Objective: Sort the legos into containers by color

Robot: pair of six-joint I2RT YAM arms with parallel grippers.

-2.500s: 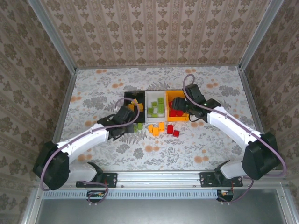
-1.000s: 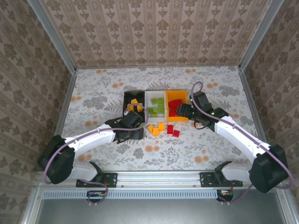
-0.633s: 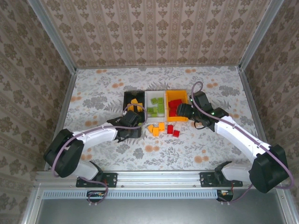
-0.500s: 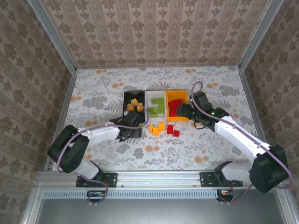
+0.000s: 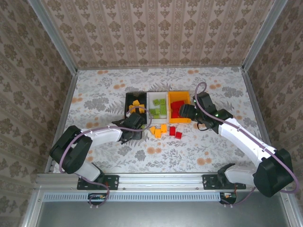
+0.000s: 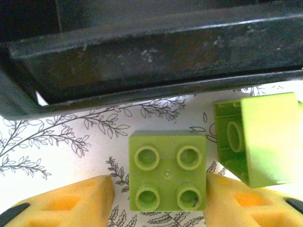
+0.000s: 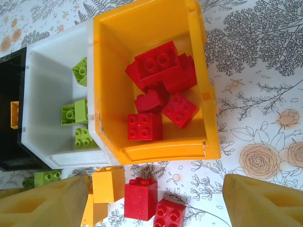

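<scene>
Olive-green four-stud plastic lego block: between our left gripper's yellow foam pads; we note jaws wider than before, not yet clamped; pickup beginning.

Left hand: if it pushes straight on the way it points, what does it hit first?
Most likely the green brick sitting between the pads of the left hand; the black bin has its wall just beyond it. Depth is unclear from the wrist view.
</scene>
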